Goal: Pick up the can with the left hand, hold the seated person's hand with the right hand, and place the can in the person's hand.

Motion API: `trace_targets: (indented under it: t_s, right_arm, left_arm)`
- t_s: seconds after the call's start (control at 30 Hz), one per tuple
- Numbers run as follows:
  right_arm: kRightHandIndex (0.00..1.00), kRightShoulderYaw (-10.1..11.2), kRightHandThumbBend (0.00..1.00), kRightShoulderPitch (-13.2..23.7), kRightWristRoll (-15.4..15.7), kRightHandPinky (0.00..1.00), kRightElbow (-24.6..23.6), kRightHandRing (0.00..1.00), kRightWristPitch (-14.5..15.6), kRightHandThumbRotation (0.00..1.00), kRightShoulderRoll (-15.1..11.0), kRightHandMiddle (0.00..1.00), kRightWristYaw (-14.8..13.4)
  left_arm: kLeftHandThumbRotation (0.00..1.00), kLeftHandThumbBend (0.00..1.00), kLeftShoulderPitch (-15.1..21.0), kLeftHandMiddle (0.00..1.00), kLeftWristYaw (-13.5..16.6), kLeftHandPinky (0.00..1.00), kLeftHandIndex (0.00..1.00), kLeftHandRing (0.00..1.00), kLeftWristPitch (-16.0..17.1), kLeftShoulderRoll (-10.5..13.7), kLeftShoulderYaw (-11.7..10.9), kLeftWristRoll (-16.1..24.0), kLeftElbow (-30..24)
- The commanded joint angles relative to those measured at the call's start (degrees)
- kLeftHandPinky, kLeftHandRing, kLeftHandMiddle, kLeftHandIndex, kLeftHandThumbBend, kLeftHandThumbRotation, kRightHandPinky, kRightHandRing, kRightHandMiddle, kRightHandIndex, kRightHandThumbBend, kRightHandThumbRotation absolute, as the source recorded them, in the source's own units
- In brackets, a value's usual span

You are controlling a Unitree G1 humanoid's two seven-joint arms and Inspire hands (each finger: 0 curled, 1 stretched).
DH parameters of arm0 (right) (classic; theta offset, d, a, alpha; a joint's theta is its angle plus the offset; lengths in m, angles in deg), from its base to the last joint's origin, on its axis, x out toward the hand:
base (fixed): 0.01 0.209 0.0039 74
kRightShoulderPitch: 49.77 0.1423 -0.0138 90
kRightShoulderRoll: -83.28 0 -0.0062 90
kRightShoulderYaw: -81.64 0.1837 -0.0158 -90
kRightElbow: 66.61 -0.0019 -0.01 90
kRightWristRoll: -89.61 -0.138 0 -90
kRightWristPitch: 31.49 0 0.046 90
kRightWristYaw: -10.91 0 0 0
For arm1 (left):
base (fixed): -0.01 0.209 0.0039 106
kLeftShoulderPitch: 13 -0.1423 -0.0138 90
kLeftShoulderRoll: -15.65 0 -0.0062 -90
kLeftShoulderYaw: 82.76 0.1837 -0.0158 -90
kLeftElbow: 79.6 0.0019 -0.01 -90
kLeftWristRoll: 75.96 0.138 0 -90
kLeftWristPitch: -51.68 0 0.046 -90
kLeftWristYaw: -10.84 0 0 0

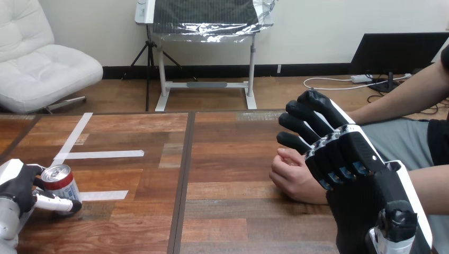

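person's hand half behind R hand, not touching, L hand cropped

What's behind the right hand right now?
The person's hand, loosely closed, resting on the table. The right hand covers its wrist side, but there is no contact between them.

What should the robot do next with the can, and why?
Probably lift the can a little off the table. The left hand already has its fingers curled round the can, which stands upright on the wood. The right hand is open, well above the person's hand, with no fingers curled round it yet.
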Motion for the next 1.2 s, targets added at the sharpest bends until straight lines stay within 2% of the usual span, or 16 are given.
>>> trace_targets:
  t_s: [0.0, 0.6, 1.17]
  right_arm:
    - [0.88, 0.2, 0.97, 1.6, 0.0, 0.85, -2.7, 0.87, -1.1, 0.86, 0.3, 0.88, 0.0]
    - [0.88, 0.1, 0.97, 1.6, 0.0, 0.84, -2.9, 0.87, -0.9, 0.86, 0.3, 0.88, -0.1]
    - [0.87, 0.0, 0.96, 1.7, 0.6, 0.83, -3.0, 0.86, -1.0, 0.87, 0.6, 0.87, -0.4]
  left_arm:
    - [0.19, 0.86, 3.4, 0.75, 1.2, 0.61, 0.77, 0.70, 0.9, -0.2, -1.2, -0.2, -0.9]
    - [0.20, 0.85, 3.8, 0.77, 1.4, 0.62, 0.79, 0.72, -0.2, -0.3, -1.0, -0.2, -1.1]
    - [0.18, 0.85, 3.8, 0.75, 2.4, 0.61, 0.77, 0.70, 0.9, -0.3, -1.0, -0.2, -1.1]
